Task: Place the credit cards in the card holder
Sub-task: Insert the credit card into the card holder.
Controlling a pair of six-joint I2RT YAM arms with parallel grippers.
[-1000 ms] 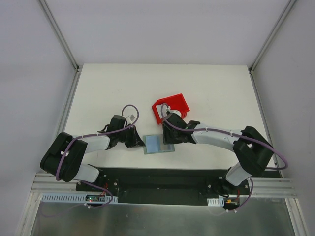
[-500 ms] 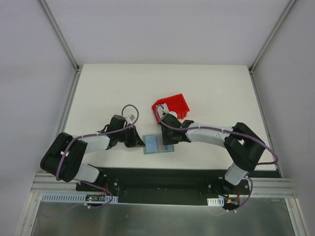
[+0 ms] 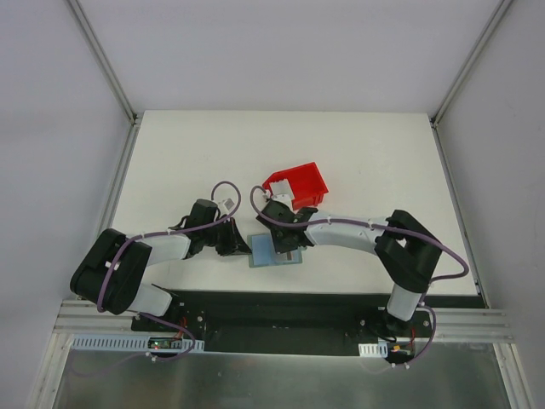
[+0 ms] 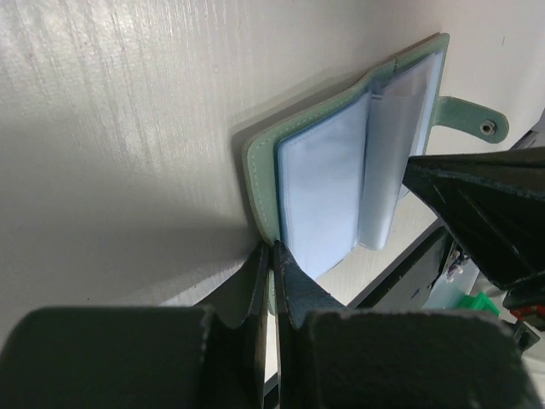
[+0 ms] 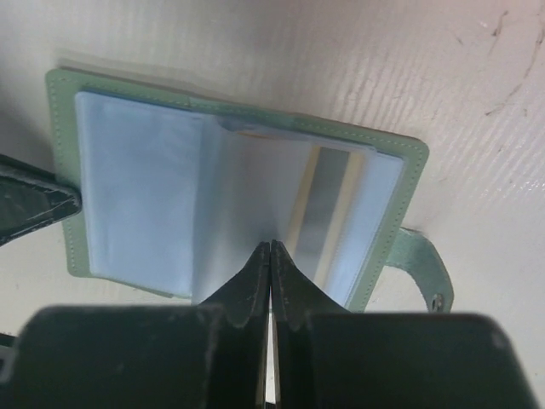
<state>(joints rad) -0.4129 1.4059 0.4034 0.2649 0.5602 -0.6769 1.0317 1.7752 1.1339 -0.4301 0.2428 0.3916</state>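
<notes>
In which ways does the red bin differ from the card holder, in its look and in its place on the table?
The card holder is flat and grey-green with pale blue sleeves, while the red bin is a red box with raised walls. The card holder lies open at the near side of the table, and the red bin sits farther back. Both rest on this white table.

top: overhead, far | wrists: close, opposed | shared: card holder (image 3: 266,250)
</notes>
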